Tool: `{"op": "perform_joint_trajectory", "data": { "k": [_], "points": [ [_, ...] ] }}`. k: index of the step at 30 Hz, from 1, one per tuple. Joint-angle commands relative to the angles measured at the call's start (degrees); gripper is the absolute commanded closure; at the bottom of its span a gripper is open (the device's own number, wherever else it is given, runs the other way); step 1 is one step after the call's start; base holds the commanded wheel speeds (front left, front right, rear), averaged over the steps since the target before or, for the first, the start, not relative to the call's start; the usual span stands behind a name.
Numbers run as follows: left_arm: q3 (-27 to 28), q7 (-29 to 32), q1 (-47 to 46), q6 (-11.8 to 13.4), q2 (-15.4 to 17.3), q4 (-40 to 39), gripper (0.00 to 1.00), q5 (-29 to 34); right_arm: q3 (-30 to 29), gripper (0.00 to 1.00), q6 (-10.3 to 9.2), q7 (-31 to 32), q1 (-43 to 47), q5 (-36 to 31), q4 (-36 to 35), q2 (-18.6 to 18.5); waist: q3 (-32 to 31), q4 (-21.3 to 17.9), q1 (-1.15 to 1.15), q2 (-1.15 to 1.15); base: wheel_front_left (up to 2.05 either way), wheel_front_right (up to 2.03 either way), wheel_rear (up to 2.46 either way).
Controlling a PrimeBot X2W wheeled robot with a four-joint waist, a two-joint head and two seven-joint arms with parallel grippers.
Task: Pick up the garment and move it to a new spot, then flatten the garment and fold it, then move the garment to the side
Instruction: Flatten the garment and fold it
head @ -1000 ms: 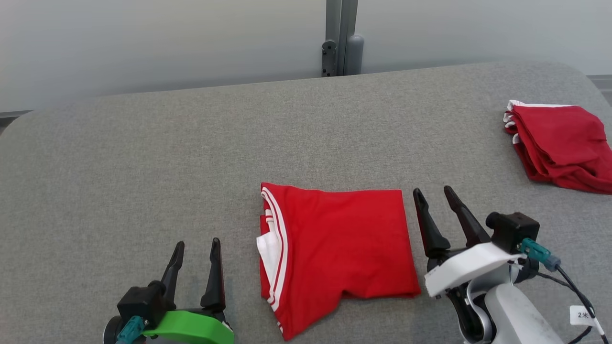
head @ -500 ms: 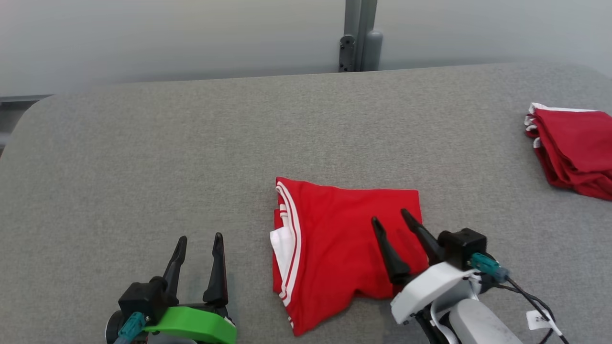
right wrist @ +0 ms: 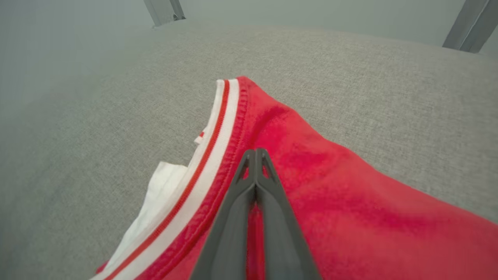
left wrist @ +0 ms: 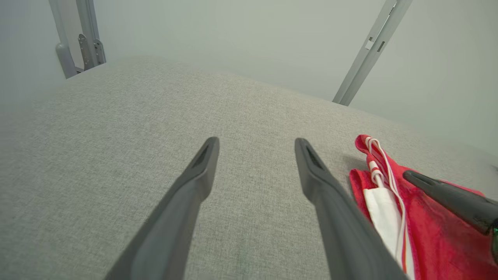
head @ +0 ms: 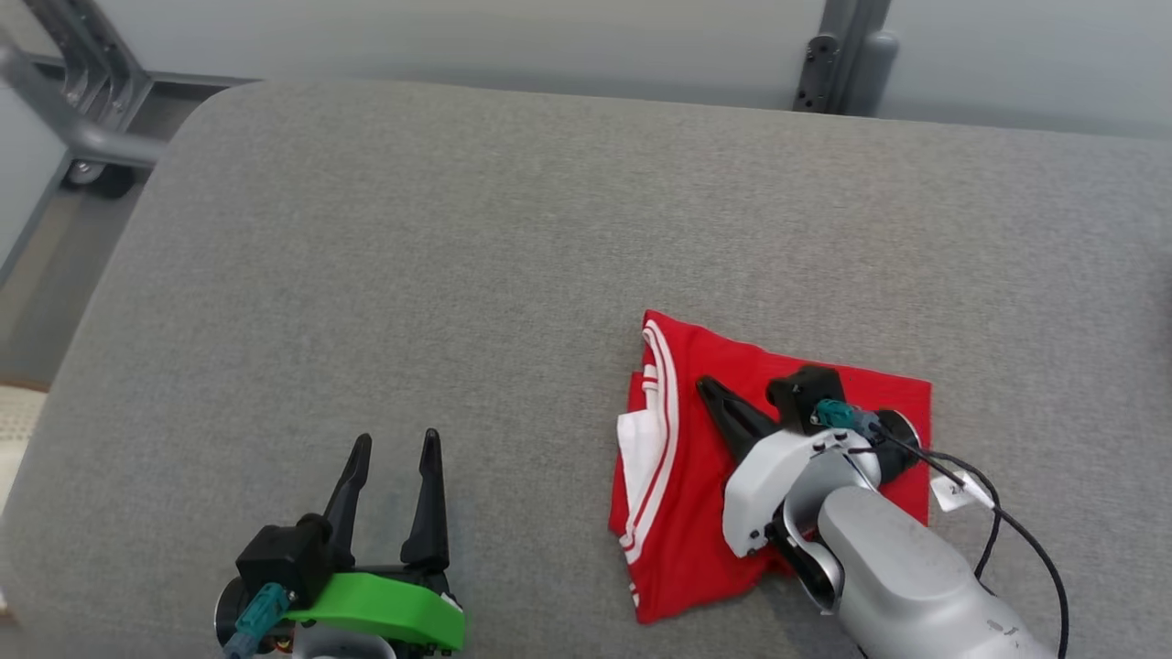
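Right claw (head: 707, 389), slim, dark, tapered, tips together, over soft folded red garment (head: 687, 549)

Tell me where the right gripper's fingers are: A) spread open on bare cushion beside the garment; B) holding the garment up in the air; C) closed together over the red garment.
C: the right wrist view shows the right gripper with fingers pressed together over the folded red garment, which lies on the grey surface.

The right arm (head: 888, 558) is covering much of the garment (head: 687, 531), and the head view's bottom edge is cutting off the left claw (head: 396, 439) at its base.
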Motion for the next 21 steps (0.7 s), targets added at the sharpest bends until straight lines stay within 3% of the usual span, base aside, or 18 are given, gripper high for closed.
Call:
{"op": "perform_joint_trajectory", "data": {
  "k": [1, 12, 21],
  "points": [
    [-0.2, 0.0, -1.1, 0.0, 0.0, -0.1, 0.0, -0.5, 0.8, 1.0, -0.01, 0.7, -1.8, 1.0, 2.3, -0.1, 2.2, 4.6, 0.0, 0.0, 0.0, 0.0, 0.0],
    [-1.8, 0.0, -1.3, 0.8, -0.1, -0.6, 0.0, -2.0, 6.6, 1.0, -0.01, 4.1, -10.6, 5.6, 14.7, -0.3, 3.8, 8.6, 0.0, 0.0, 0.0, 0.0, 0.0],
    [-1.5, 0.0, -0.7, 1.0, -0.1, -0.3, 0.0, -1.9, 6.9, 1.0, -0.05, 0.3, -13.9, 9.6, 15.9, -0.5, 3.2, 5.9, 0.0, 0.0, 0.0, 0.0, 0.0]
  ]
}}
